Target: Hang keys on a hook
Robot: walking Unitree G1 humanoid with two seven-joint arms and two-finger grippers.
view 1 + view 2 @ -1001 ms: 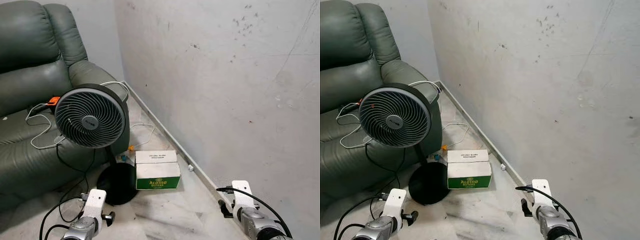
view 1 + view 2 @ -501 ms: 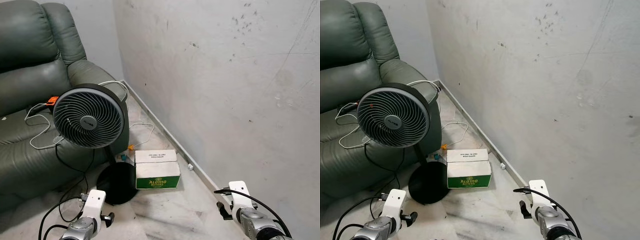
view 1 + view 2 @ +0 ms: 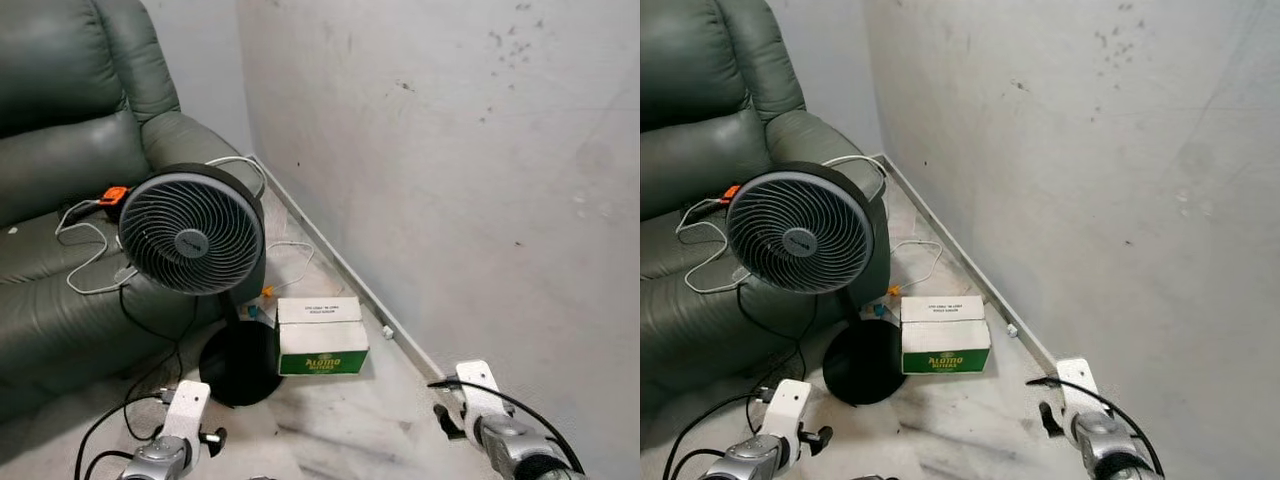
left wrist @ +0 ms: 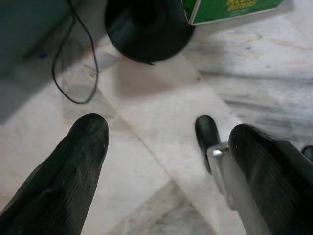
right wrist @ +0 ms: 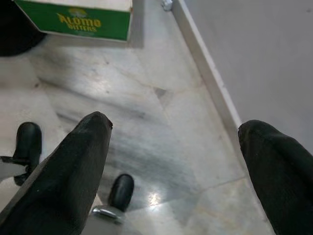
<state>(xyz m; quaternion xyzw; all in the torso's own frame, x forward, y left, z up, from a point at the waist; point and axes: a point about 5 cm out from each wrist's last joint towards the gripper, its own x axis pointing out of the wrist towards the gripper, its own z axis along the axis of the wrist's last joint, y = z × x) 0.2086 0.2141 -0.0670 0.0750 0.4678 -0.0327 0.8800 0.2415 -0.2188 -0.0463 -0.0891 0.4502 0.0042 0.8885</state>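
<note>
At the lower edge of the frame, both the left end effector (image 4: pixel 161 161) and the right end effector (image 5: pixel 176 161) are held apart and empty (no keys or hook seen); the fan (image 3: pixel 192 232) cable (image 3: pixel 150 340) could be snagged underfoot.

Living room: sofa (image 3: pixel 60 150); fan (image 3: pixel 192 233)

We see the sofa (image 3: pixel 60 150) cut off by the frame edge, and the small print on the green box (image 3: pixel 322 338) is perhaps too tiny to read.
</note>
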